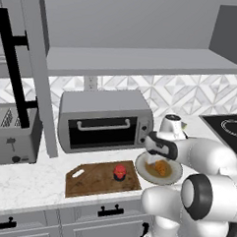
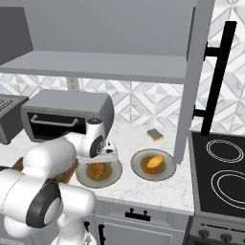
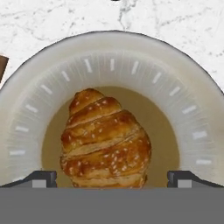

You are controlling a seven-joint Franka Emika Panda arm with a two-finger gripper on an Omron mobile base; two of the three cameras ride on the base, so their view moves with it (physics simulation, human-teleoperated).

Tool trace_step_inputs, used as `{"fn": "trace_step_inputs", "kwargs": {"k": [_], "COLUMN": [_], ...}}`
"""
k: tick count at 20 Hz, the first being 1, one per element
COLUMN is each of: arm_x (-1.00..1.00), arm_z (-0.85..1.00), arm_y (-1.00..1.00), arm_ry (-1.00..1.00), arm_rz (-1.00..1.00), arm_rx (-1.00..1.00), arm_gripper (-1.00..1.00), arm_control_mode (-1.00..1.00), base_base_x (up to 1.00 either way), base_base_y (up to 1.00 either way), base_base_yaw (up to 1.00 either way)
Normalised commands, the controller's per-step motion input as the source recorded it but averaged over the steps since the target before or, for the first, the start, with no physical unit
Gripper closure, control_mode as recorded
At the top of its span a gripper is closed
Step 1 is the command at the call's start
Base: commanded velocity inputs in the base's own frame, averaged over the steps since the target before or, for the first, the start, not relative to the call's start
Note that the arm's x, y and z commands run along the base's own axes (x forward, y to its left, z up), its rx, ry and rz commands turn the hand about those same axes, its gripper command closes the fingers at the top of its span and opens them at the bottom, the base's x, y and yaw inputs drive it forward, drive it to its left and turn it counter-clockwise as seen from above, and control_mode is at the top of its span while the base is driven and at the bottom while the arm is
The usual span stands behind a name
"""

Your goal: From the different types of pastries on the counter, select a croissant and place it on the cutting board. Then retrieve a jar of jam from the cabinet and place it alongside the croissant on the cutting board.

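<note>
We see our fingers (image 3: 112, 178) spread wide, holding nothing, either side of the croissant (image 3: 105, 140) on its plate (image 3: 192, 113); a jar (image 1: 119, 171) stands on the board (image 1: 87, 180).

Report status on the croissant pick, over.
Gripper open, jaws straddling the croissant, not yet closed. Croissant sits on its plate. Jar of jam already on cutting board. Nothing in the way.
</note>
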Motion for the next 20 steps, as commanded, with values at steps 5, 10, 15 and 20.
{"fn": "trace_step_inputs", "kwargs": {"k": [5, 10, 15, 20], "arm_x": [0.05, 0.04, 0.0, 0.0], "arm_z": [-0.18, -0.18, -0.36, -0.29], "arm_y": [0.0, 0.01, 0.06, 0.12], "arm_ry": [0.0, 0.0, 0.0, 0.01], "arm_rz": [0.1, 0.1, 0.09, 0.06], "arm_rx": [0.0, 0.0, 0.0, 0.0], "arm_gripper": [-1.0, -1.0, -1.0, 1.0], "arm_control_mode": [-1.0, -1.0, -1.0, -1.0], "base_base_x": [0.0, 0.0, 0.0, 0.0], "base_base_y": [0.0, 0.0, 0.0, 0.0], "base_base_yaw": [0.0, 0.0, 0.0, 0.0]}}
